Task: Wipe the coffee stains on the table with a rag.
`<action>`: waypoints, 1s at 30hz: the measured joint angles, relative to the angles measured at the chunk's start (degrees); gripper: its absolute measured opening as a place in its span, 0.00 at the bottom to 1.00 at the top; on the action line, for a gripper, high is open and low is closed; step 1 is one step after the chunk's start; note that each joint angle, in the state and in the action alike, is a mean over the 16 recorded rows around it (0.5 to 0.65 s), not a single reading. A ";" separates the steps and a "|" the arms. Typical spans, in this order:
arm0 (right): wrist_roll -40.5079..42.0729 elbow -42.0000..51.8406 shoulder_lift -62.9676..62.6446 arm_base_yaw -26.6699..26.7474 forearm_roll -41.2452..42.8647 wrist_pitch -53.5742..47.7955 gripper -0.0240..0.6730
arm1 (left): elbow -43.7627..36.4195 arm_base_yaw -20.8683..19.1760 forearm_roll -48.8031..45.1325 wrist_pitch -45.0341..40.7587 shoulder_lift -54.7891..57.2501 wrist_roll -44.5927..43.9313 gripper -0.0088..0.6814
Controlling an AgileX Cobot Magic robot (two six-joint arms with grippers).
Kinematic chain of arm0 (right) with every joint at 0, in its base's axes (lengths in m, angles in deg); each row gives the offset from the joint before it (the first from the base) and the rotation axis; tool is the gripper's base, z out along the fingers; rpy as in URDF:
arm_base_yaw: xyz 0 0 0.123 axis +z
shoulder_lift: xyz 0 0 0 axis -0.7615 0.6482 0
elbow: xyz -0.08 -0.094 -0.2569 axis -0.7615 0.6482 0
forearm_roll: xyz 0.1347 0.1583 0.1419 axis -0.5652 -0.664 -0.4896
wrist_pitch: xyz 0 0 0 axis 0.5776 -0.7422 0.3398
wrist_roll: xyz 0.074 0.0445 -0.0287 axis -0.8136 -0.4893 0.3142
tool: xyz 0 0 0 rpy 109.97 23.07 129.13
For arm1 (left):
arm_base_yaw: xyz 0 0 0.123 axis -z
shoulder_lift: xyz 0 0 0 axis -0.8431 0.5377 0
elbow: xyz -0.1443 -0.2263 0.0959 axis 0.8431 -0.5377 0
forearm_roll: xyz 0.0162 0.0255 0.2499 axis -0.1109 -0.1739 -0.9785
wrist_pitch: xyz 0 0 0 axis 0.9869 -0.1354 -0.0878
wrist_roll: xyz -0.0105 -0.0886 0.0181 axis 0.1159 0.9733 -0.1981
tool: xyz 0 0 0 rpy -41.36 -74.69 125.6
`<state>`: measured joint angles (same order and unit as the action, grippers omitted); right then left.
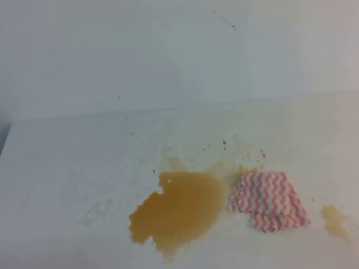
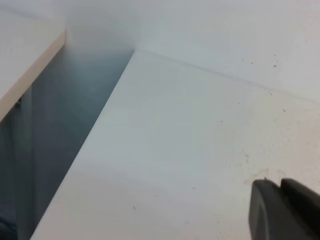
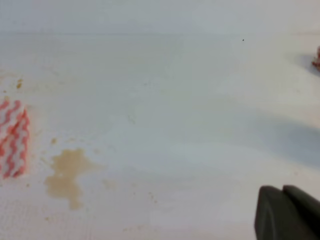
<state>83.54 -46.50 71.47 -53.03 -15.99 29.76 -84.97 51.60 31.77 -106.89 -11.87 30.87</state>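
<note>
Both hands show matte black, rounded fingertips (image 2: 267, 207) (image 3: 272, 212)

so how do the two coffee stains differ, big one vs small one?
The big puddle lies left of the rag, touching its edge; the small blotch sits right of the rag, apart from it. The puddle is wider than the rag, the blotch much smaller. Both are tan-brown with ragged edges, unwiped on the table.

The exterior high view looks down from in front onto the wide white matte desk (image 1: 61, 177), facing its back wall. The left wrist view sits low behind the dark left end effector (image 2: 285, 210), facing the desk's left edge. The right wrist view, low behind the dark right end effector (image 3: 287, 212), shares the pink-and-white striped cloth rag (image 3: 12, 137) and small tan-brown coffee blotch (image 3: 65, 172) with the high view.
</note>
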 joint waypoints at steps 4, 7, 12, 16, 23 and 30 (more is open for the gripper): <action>0.00 0.00 0.00 0.00 -0.03 0.00 0.03 | 0.00 0.00 0.00 0.02 0.00 0.00 0.01; 0.00 0.00 0.00 0.00 -0.02 0.00 0.03 | 0.00 0.00 0.00 0.02 0.00 0.00 0.01; 0.00 0.00 0.00 0.00 -0.02 0.00 0.03 | 0.00 0.00 0.00 0.05 0.00 0.00 0.01; 0.00 0.00 0.00 0.00 0.00 0.00 0.03 | 0.00 0.00 0.00 0.05 0.00 0.00 0.01; 0.00 0.00 0.00 0.00 -0.11 0.00 0.03 | 0.00 0.00 0.00 0.05 0.00 0.00 0.01; 0.00 0.00 0.00 0.00 -1.00 0.01 0.03 | 0.00 0.00 0.00 0.04 0.00 0.00 0.01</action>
<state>83.54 -46.50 71.47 -53.03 -16.99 29.77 -84.97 51.60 31.77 -106.85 -11.87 30.87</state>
